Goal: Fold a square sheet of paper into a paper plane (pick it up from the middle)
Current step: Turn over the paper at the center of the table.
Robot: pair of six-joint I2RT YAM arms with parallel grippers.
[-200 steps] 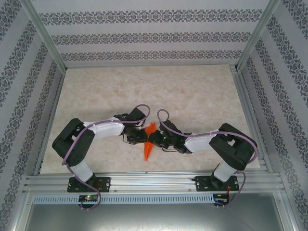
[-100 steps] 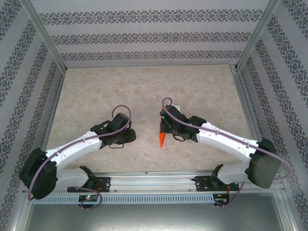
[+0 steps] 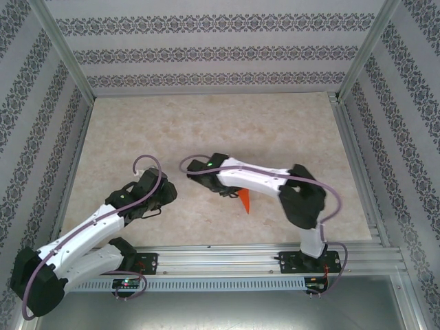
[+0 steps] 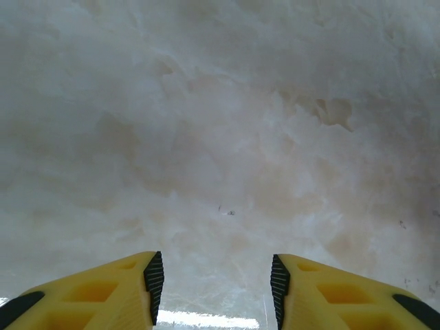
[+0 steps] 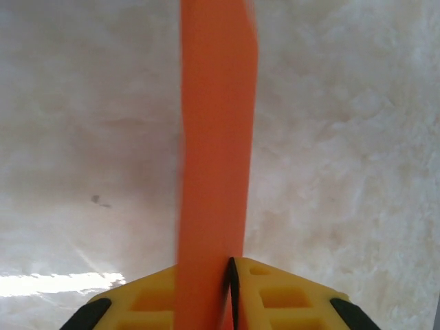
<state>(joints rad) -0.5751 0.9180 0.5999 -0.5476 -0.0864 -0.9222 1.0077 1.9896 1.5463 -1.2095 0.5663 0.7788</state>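
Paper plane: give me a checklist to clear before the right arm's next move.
1. Paper plane clamped in the right gripper: ok; the orange paper runs out from between its fingers.
2. Left gripper empty: ok; jaws apart with nothing between them, only bare table beyond.
3. Arms apart from each other: ok; the top view shows table between the left gripper and the right arm.
4. Plane's tip off the table: cannot tell; its height does not read from above.
5. Folds even on both sides: cannot tell; the wrist view shows just one narrow strip.
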